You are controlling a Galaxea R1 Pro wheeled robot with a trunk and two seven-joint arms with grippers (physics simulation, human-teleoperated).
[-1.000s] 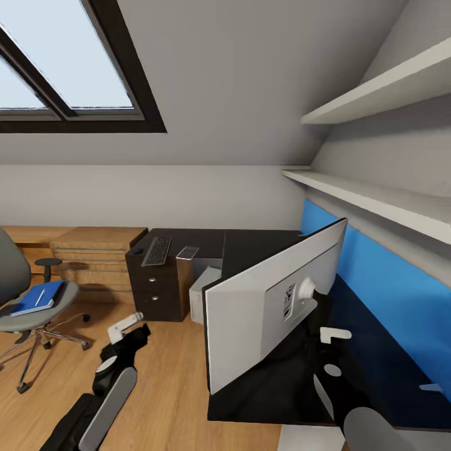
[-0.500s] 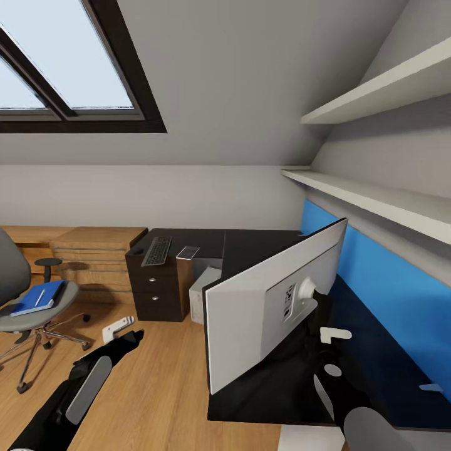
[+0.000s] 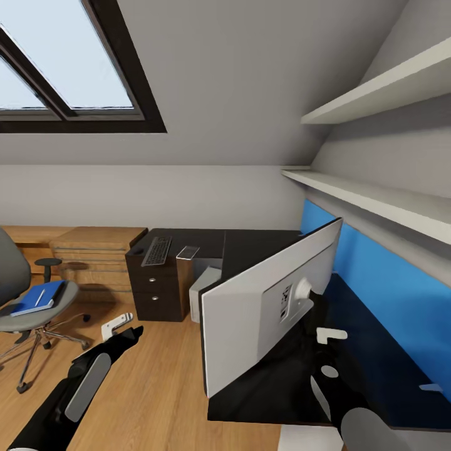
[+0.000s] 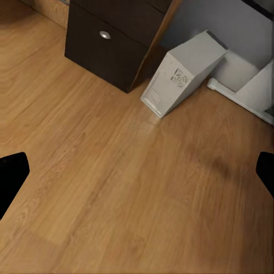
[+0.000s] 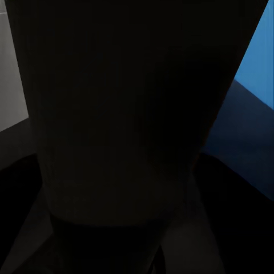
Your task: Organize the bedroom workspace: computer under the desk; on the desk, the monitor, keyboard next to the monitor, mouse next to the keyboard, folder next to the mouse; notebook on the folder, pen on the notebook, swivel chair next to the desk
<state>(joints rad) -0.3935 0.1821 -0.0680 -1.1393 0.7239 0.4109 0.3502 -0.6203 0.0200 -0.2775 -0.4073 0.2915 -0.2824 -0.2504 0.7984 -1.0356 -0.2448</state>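
The monitor (image 3: 250, 319) stands on the near end of the black desk (image 3: 250, 247), its white back toward me. My right gripper (image 3: 313, 315) is behind it, shut on its black stand (image 5: 131, 114). My left gripper (image 3: 119, 328) hangs open over the wooden floor, fingertips (image 4: 11, 171) wide apart, near the computer (image 3: 203, 293) (image 4: 182, 71) under the desk. The keyboard (image 3: 156, 250) and the grey notebook (image 3: 187, 252) lie on the desk's far end. The blue folder (image 3: 37, 299) with the white pen (image 3: 39, 296) lies on the swivel chair (image 3: 28, 316). I cannot make out the mouse.
Dark drawers (image 3: 152, 291) (image 4: 103, 34) carry the desk's far end. A light wood cabinet (image 3: 94, 250) stands against the back wall. White shelves (image 3: 376, 194) run above a blue wall panel (image 3: 388, 294). Wooden floor (image 3: 156, 376) lies between chair and desk.
The monitor has shifted slightly to the left with my right gripper on its stand. My left arm has swung out and down to the left from a second ago.
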